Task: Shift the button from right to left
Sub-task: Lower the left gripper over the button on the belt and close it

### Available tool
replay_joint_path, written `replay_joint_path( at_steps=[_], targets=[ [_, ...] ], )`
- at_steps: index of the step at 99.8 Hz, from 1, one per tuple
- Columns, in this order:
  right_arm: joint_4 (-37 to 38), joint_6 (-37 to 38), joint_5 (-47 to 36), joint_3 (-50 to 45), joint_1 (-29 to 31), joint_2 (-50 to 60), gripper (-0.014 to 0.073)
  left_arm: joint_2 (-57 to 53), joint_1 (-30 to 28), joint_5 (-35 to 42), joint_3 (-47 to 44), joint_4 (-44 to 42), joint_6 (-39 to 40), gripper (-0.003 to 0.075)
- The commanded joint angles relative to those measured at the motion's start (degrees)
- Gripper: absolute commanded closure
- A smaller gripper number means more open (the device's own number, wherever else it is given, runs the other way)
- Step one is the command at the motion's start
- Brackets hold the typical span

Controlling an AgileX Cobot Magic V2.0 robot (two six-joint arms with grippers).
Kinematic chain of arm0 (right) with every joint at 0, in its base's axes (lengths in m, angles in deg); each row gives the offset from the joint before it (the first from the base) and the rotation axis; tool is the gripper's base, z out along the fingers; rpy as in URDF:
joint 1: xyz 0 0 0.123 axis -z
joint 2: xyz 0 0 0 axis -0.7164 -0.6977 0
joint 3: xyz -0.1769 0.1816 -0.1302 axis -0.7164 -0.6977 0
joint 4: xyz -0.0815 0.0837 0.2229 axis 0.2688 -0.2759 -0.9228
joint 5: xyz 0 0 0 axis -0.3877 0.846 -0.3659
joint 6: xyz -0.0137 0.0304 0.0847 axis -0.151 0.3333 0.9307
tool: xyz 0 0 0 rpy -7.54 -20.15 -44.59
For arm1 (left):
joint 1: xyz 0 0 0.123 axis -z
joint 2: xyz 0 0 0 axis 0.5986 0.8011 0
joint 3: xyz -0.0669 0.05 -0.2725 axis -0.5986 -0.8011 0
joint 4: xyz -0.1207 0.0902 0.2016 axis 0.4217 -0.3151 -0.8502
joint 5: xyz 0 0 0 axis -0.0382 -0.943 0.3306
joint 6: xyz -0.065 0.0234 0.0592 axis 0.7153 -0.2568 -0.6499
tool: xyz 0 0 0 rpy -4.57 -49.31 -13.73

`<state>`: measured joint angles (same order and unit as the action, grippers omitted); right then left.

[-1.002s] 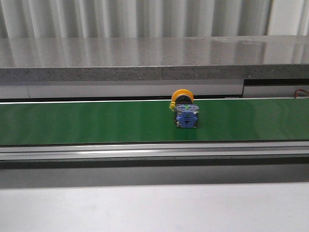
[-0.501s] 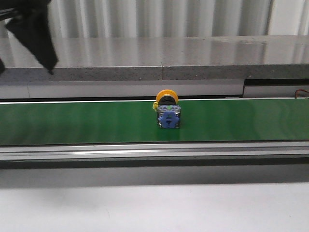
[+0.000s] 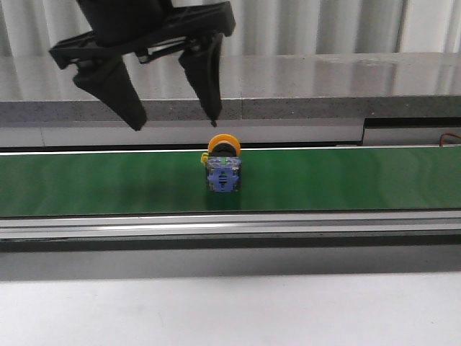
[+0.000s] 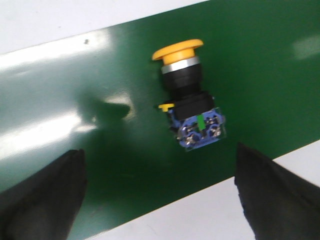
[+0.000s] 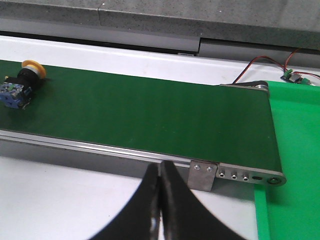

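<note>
The button (image 3: 222,169) lies on its side on the green belt (image 3: 86,184), blue body toward me and yellow cap toward the back. My left gripper (image 3: 175,124) hangs open above the belt, a little left of the button and apart from it. In the left wrist view the button (image 4: 187,105) lies between and beyond the two spread black fingers (image 4: 45,200), with the left gripper (image 4: 158,150) holding nothing. My right gripper (image 5: 160,167) is shut and empty over the white table in front of the belt; the button (image 5: 20,85) shows far off along the belt.
An aluminium rail (image 3: 230,225) runs along the belt's front edge and a grey stone ledge (image 3: 288,90) stands behind it. The belt's end with a metal bracket (image 5: 202,175), a bright green surface (image 5: 295,150) and red-black wires (image 5: 255,62) lie beyond the right gripper.
The button has travelled left along the belt. My left gripper has come down into the front view from the upper left, open, and now hangs near the button.
</note>
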<state>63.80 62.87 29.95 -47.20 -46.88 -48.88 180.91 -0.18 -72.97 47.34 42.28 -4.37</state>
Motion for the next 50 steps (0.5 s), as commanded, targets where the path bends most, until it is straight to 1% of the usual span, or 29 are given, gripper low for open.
replay_joint_path(
  at_steps=[1,10,43,50],
  targets=[
    [-0.5,-0.3,-4.3,1.3,-0.1,-0.4,0.0661,-0.1,1.0,1.1,3.3,2.0,0.8,0.0134],
    [-0.5,-0.3,-4.3,1.3,-0.1,-0.4,0.0661,1.8,0.9,0.8,4.4,3.8,0.8,0.0134],
    [-0.5,-0.3,-4.3,1.3,-0.1,-0.4,0.0661,5.9,0.9,1.6,4.6,3.9,1.4,0.0136],
    [-0.5,-0.3,-4.3,1.3,-0.1,-0.4,0.0661,6.8,0.9,1.6,4.6,3.6,2.7,0.0145]
  ],
)
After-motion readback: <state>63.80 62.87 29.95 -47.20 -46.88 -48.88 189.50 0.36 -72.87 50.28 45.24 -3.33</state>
